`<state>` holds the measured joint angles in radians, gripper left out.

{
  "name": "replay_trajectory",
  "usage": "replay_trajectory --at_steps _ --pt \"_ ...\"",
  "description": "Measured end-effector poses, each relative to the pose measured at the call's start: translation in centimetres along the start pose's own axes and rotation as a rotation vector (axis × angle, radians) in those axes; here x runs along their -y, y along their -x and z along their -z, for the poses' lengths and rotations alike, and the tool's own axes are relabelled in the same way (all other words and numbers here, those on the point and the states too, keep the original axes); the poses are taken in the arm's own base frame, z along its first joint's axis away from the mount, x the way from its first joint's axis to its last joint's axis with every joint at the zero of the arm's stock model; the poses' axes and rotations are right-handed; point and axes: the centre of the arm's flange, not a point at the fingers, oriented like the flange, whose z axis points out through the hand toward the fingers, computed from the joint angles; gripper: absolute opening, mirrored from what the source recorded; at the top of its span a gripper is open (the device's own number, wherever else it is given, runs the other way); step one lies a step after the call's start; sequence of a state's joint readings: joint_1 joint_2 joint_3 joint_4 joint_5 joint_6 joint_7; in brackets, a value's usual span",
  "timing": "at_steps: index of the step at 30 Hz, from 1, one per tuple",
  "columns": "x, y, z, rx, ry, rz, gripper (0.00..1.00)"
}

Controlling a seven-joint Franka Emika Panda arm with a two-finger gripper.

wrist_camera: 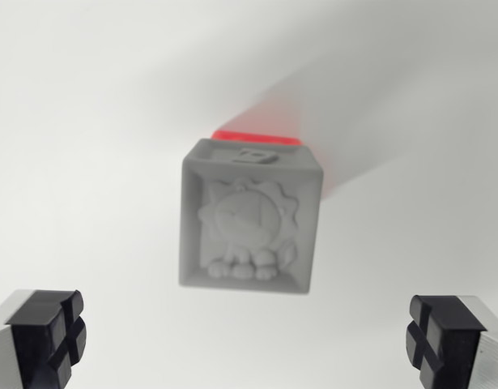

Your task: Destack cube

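I see grey cube [250, 217] mid-frame, stacked on red cube [257, 136], relief face w/ lion-like figure toward cam, no long axis. Gripper [249, 340] spread wide, empty, fingertips [48, 336] low, apart from it.

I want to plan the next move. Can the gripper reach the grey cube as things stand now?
Probably yes. The gripper is open, its fingers standing wide apart on either side, and nothing lies between them and the grey cube, which sits on a red cube.
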<state>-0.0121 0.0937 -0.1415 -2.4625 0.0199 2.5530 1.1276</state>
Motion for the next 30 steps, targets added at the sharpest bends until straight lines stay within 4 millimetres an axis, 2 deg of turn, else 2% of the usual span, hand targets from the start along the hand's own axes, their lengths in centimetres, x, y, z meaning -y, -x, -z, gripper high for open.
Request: replay_trajectory --at_steps 4,16,30 --pt "0.0 0.0 -1.9 0.001 0.005 -0.001 1.0" --pt "0.0 0.1 -5.7 0.001 0.004 -0.001 1.0" --pt "-0.1 0.1 -8.6 0.0 0.003 -0.001 1.0"
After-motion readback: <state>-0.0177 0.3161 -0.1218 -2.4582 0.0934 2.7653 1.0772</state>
